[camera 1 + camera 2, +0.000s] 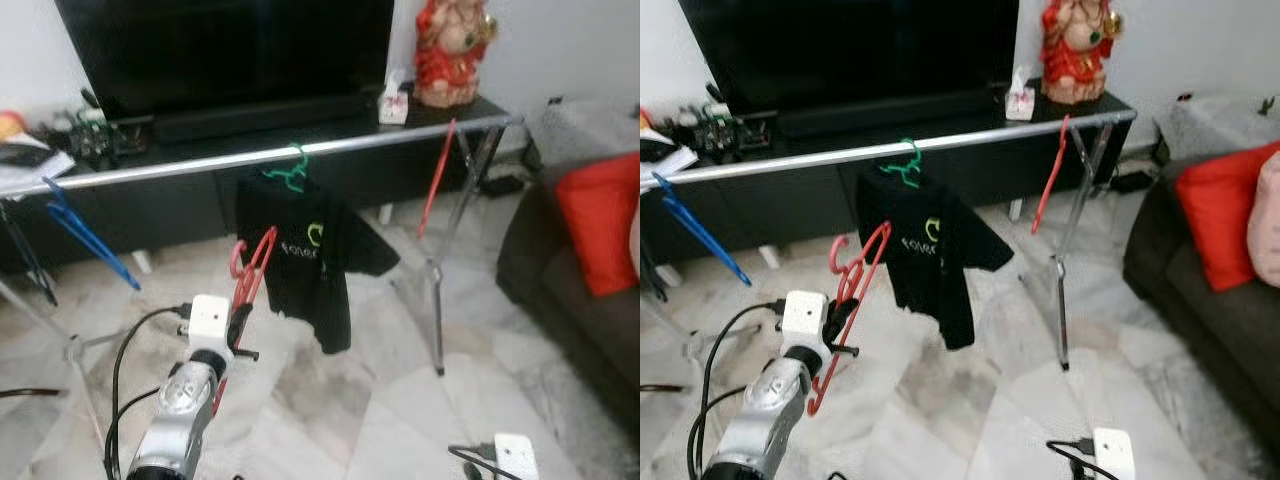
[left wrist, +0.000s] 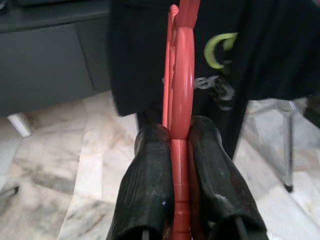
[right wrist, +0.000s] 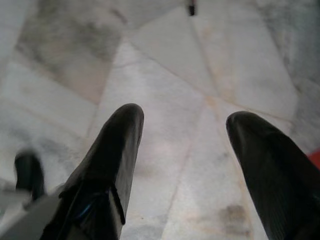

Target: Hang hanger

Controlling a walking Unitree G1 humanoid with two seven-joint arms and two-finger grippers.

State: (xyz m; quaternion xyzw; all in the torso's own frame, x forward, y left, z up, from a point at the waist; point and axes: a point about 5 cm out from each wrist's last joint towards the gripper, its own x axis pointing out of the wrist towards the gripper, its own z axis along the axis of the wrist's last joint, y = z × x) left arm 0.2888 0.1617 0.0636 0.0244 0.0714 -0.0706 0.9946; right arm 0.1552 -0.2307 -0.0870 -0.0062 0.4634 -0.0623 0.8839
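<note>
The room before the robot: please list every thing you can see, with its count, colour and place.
Metal clothes rail: one, silver, across the room before the TV cabinet.
Plastic hanger held by the robot: one, red, below the rail, not yet hung.
Hanger with black T-shirt: one, green hook, mid rail.
Bare red hanger: one, rail's right end.
Blue hanger: one, rail's left end.
Television: one, black, on the low black cabinet.
Statue: one, red and gold, cabinet's right end.
Tissue box: one, white, beside the statue.
Sofa: one, dark, on the right, with red cushion.
Floor: pale marble tiles.
Left gripper: shut on the held red hanger.
Right gripper: open, well above the floor.
</note>
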